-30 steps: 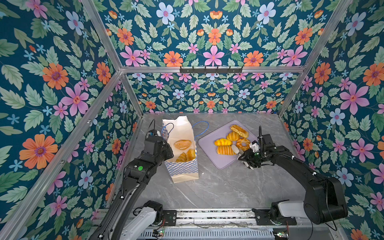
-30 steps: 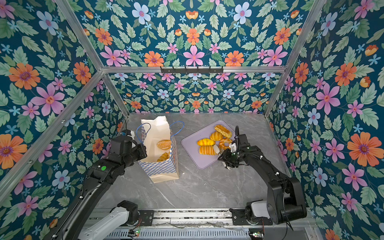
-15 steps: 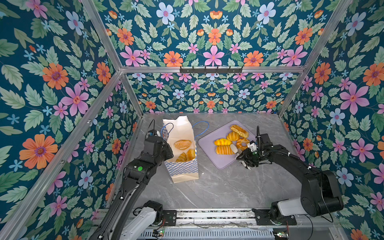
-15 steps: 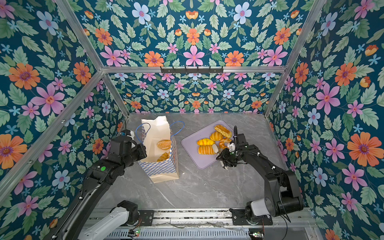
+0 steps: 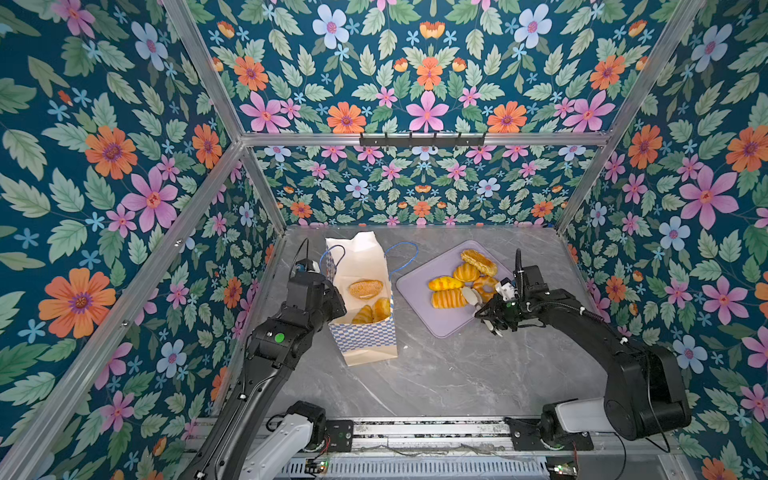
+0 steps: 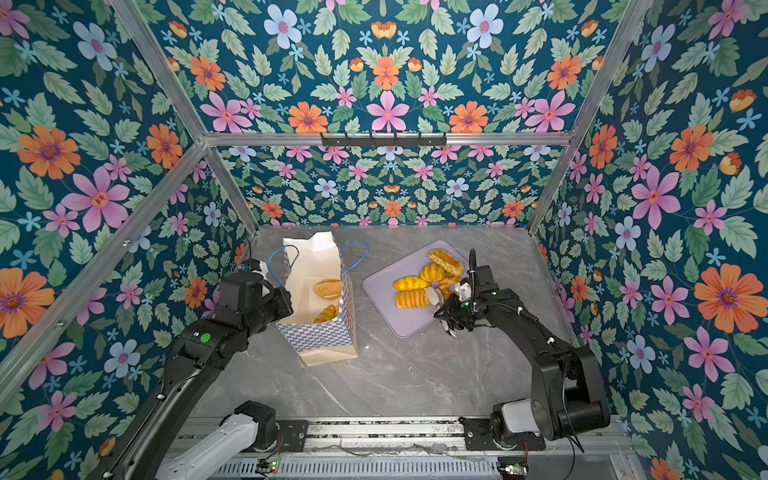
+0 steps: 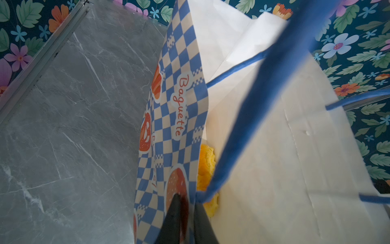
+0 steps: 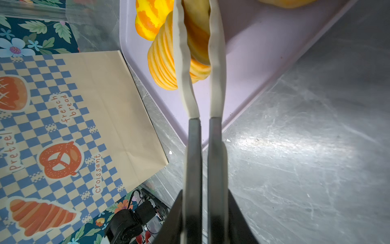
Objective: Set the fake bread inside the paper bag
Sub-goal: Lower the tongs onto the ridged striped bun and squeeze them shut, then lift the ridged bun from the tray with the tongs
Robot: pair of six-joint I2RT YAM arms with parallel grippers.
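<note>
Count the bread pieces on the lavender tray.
5 on the lavender tray: a long brown roll at the far end, a croissant beside it, a smooth yellow roll, a ribbed roll pinched by the right gripper, and a twisted ring. None seems hidden.

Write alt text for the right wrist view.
The right gripper pinches a golden bread piece between its two pale fingers, over a lavender tray. A yellow roll lies beside it on the tray, and a blue-checkered bag is next to the tray on the grey table.
</note>
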